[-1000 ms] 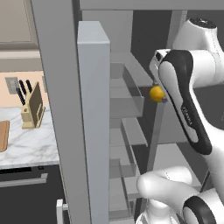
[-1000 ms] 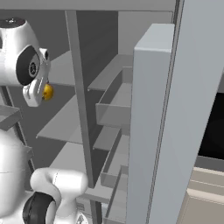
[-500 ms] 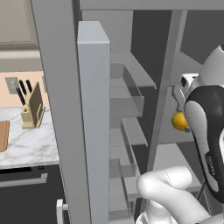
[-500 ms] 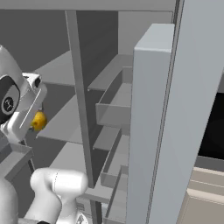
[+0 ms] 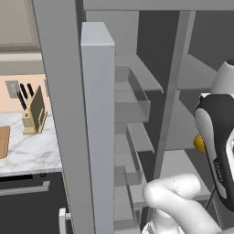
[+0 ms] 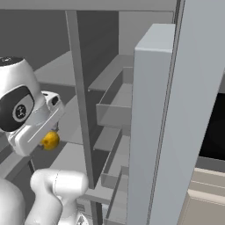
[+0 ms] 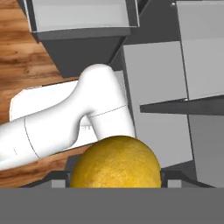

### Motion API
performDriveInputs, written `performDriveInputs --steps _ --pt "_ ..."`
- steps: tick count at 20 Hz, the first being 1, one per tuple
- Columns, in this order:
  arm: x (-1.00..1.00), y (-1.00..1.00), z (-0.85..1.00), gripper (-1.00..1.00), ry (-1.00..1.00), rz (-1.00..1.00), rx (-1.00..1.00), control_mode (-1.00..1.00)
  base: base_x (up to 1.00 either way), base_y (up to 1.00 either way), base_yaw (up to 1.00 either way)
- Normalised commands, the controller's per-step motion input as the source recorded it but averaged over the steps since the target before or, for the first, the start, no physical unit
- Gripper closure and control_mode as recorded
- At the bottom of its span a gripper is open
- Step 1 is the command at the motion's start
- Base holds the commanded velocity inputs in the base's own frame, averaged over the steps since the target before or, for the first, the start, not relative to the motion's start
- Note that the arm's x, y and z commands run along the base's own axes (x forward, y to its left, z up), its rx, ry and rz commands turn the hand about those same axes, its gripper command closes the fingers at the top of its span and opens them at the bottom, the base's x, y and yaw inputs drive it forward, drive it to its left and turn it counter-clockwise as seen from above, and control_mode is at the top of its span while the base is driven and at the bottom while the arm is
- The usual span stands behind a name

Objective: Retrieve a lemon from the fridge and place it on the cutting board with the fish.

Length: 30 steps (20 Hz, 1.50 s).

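The lemon (image 7: 116, 162), small, yellow and roundish, sits between my gripper's (image 7: 114, 180) two dark fingertips, which are shut on it. From the right base view the lemon (image 6: 50, 139) hangs under the white hand just outside the open fridge (image 6: 149, 132), level with its lower shelves. In the left base view only a sliver of the lemon (image 5: 198, 143) peeks out behind my dark forearm, right of the fridge's centre post (image 5: 171, 105). A thin edge of the cutting board (image 5: 3, 141) lies on the counter at far left. The fish is out of view.
The open fridge door (image 5: 98, 114) with its bins (image 6: 112, 110) stands between my arm and the marble counter (image 5: 27, 153). A knife block (image 5: 34, 112) stands on that counter. Wooden floor (image 7: 26, 57) and the robot's white base lie below the hand.
The hand has carried the lemon down and back out of the fridge toward the base. The grip on the fruit has stayed the same.
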Motion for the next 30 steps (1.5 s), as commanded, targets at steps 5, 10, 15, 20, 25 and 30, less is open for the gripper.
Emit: performDriveInputs --steps 5,10,15,20,25,30 --pt "0.21 -0.02 -0.42 1.00 0.00 0.04 0.01 -1.00 0.00 0.00 0.00" --pt "0.00 0.00 -0.24 1.00 0.00 0.04 0.05 -1.00 0.00 0.00 0.00" --pt "-0.03 0.00 -0.02 1.00 0.00 0.00 0.00 -1.00 0.00 0.00 0.00" --pt "-0.05 0.00 0.00 1.00 0.00 0.00 0.00 1.00 -0.73 0.02 -0.03" --pt "0.00 0.00 0.00 1.00 0.00 0.00 0.00 1.00 -1.00 0.14 -0.08" --pt "0.00 0.00 0.00 1.00 0.00 0.00 0.00 1.00 -0.98 0.32 -0.10"
